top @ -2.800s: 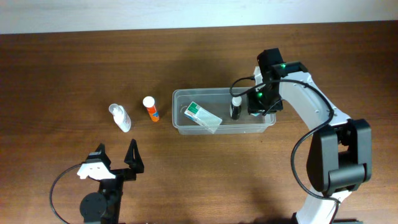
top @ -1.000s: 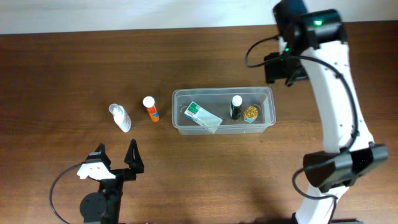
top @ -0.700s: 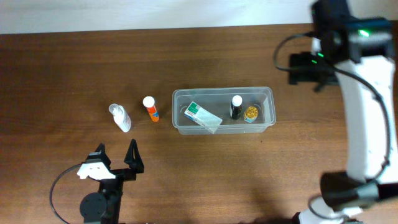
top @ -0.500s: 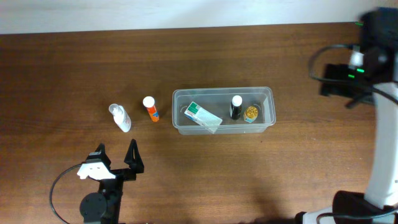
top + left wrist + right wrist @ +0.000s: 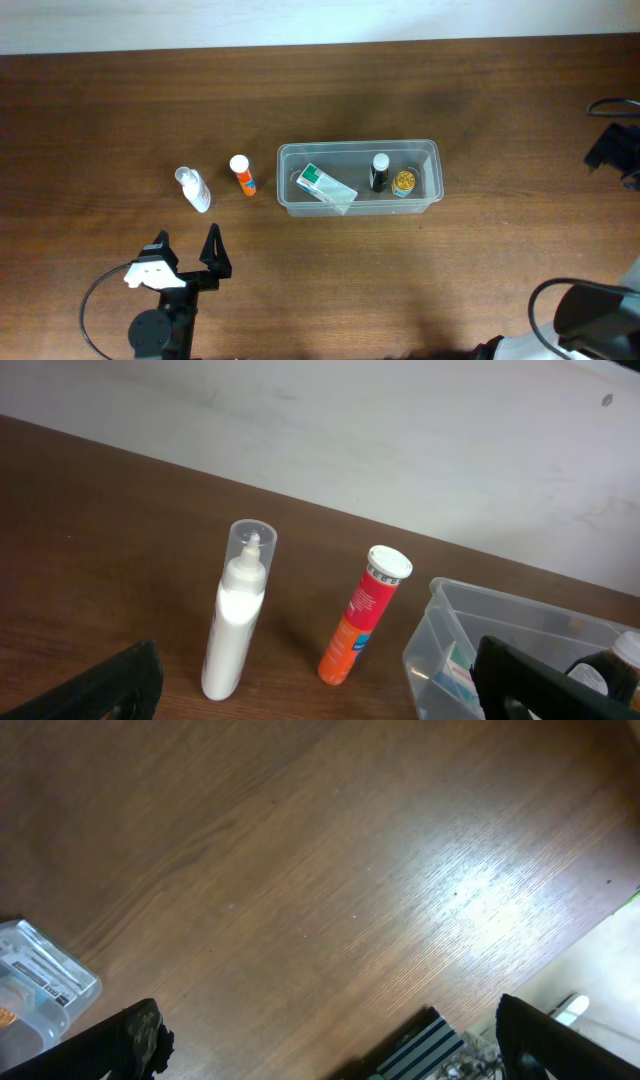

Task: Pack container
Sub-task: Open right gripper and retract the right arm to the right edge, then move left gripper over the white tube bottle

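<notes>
The container (image 5: 355,147) is a clear rectangular tub at the table's middle. It holds a white-and-green box (image 5: 325,186), a dark bottle with a white cap (image 5: 379,172) and a small gold-topped jar (image 5: 404,182). Left of it stand an orange tube (image 5: 242,174) and a white bottle with a clear cap (image 5: 193,188). My left gripper (image 5: 186,250) rests open near the front edge, facing the white bottle (image 5: 238,615), the orange tube (image 5: 362,618) and the container (image 5: 440,660). My right gripper (image 5: 328,1020) is open over bare wood, far right of the container (image 5: 60,1005), with nothing between its fingers.
Only dark and white parts of the right arm (image 5: 612,150) show at the overhead view's right edge. The table's right edge (image 5: 560,935) runs through the right wrist view, with a striped object (image 5: 420,1045) below it. A black cable (image 5: 95,300) loops by the left arm's base.
The right arm has lifted out of the container and swung away to the far right edge of the table, its jaws widening on the way. The left arm and all objects stayed put.
</notes>
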